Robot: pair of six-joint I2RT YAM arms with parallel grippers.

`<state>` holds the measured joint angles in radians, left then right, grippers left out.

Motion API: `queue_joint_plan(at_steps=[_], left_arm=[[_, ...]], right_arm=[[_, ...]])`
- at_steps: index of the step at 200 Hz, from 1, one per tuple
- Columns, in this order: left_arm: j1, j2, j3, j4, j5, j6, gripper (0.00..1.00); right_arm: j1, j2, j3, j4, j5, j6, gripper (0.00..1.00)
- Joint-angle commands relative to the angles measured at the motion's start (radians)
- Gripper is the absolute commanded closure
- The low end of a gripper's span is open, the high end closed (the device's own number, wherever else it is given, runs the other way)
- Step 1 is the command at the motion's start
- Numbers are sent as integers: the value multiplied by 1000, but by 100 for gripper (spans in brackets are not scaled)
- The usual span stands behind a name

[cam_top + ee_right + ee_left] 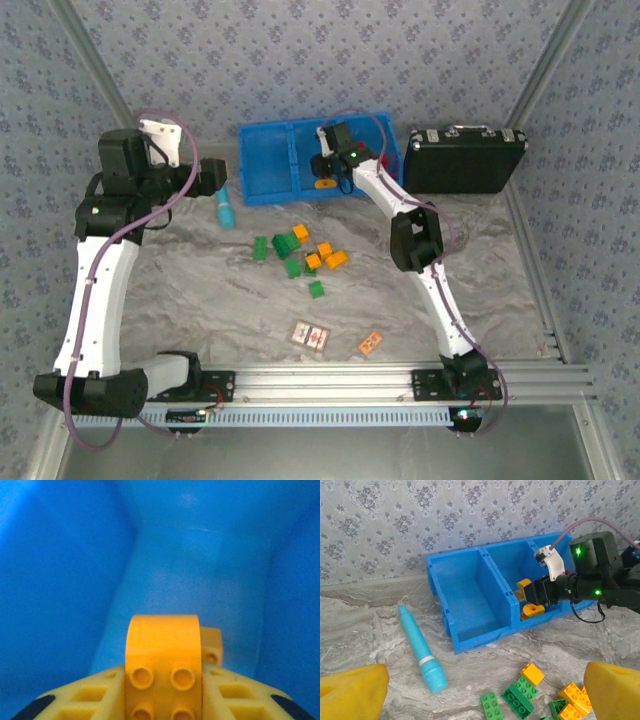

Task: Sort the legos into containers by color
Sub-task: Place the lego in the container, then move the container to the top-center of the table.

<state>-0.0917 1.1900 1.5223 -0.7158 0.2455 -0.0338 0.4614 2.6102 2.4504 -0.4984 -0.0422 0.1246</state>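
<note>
1. While the right pincer [325, 178] reaches into the middle compartment of the blue tray [265, 160], it is pinching an orange-yellow brick [162, 665]. In the right wrist view the brick sits studs-up between the 2 yellow fingers [95, 695].
2. A second orange-yellow piece [212, 647] shows just behind the held brick, against the blue wall; I cannot tell whether it rests on the compartment floor.
3. From the left wrist view, the right pincer [529, 600] reaches into that same middle compartment, and the tray's left compartment [470, 600] faces the camera.
4. The left pincer [213, 175] is spread wide. Its 2 yellow fingertips [355, 692] sit at opposite bottom corners of the left wrist view, holding nothing. It hovers above the tabletop [200, 300], near the tray's left end.
5. A teal tube [225, 210] lies on the tabletop beside the tray's left end.
6. The loose legos [300, 250], green and orange-yellow, lie clustered on the tabletop in front of the tray, apart from it.
7. 2 flat printed cards [310, 335] lie nearer the arm bases.
8. A black briefcase [465, 160] stands just beside the tray's right end.
</note>
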Motion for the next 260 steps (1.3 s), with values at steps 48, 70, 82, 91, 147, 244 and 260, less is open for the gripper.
queue_joint_plan(at_steps=[48,70,82,91,147,244,260], left_arm=[[7,-23,3,-5,14,13,0],[7,-46,-11,2,16,11,0],[6,-59,-16,5,20,10,0],[6,-70,-20,10,23,9,0],[5,-144,-51,22,24,3,0],[3,-199,-62,31,38,-12,0],[1,-204,-64,30,43,-16,0]], right_arm=[[44,-78,-199,-86,18,39,49],[67,-143,-339,-77,58,57,51],[80,-182,-409,-67,79,74,51],[88,-209,-456,-62,86,87,51],[129,-320,-604,-60,143,157,48],[175,-549,-623,-26,147,114,43],[191,-583,-667,-28,124,132,46]])
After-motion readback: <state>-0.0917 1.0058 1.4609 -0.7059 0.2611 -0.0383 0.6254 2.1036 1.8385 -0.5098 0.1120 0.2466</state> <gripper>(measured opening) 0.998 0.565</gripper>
